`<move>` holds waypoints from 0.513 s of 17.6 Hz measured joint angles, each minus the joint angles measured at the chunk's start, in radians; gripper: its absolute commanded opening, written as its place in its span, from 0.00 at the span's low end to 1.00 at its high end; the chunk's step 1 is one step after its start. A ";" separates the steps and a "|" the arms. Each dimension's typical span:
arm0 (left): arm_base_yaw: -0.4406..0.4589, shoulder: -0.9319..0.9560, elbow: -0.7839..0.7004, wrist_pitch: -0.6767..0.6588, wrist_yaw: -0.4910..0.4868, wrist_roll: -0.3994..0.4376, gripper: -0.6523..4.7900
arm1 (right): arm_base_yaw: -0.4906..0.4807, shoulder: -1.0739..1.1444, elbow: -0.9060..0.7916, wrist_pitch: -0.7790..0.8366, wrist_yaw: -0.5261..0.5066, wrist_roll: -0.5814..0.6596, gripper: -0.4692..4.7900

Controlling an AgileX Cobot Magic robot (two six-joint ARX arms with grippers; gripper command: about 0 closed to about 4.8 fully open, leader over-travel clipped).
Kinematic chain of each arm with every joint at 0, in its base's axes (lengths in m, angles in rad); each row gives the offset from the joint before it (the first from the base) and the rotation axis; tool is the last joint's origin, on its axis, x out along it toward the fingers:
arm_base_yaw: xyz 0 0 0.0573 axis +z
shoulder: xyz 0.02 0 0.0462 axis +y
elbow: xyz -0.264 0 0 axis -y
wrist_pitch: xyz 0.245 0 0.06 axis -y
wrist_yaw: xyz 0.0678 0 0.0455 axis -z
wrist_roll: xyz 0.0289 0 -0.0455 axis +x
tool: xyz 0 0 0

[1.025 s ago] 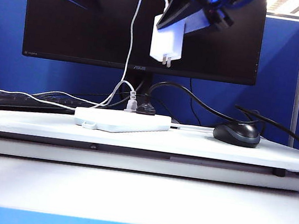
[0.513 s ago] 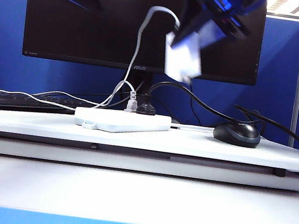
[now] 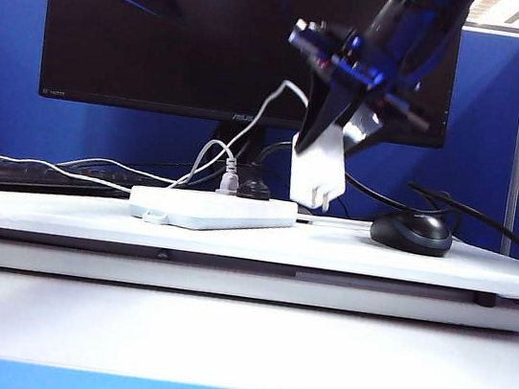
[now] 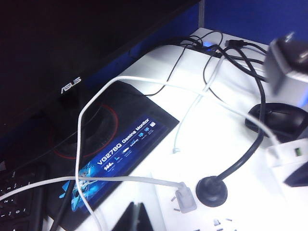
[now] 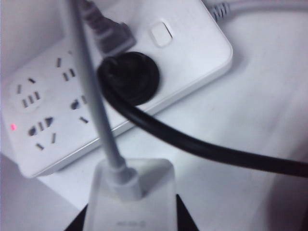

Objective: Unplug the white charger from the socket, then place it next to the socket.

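The right gripper (image 3: pixel 331 132) pinches the white charger (image 3: pixel 317 174) by its upper end, jaws pressed against its two sides. The charger hangs in the air, free of the socket (image 3: pixel 212 209), its long axis close to upright with a slight tilt and its metal prongs pointing down. It hovers just right of the socket's right end, above bare white tabletop board (image 3: pixel 348 251). A computer mouse (image 3: pixel 412 232) rests farther right.

From the right wrist view, the charger (image 5: pixel 132 199) sits between the jaws with its thin white cable (image 5: pixel 91 101) running away over the socket (image 5: pixel 120 86), where a black round plug (image 5: pixel 129 77) and a small grey plug (image 5: pixel 108 31) remain inserted.

The landing spot likely lies straight below, between socket and mouse, so the right arm is the nearer one.

The left gripper (image 4: pixel 132 219) hangs high over the socket's left part; only its dark fingertips show, and they are shut on nothing.
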 measured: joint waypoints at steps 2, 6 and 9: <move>0.000 0.000 0.000 0.000 0.001 0.000 0.11 | 0.000 0.015 0.000 0.014 0.011 0.048 0.09; 0.000 0.000 0.000 0.000 0.001 0.000 0.11 | 0.000 0.037 0.000 0.017 0.033 0.163 0.09; 0.000 0.000 0.000 0.001 0.001 0.000 0.11 | 0.000 0.044 0.000 0.017 0.032 0.230 0.09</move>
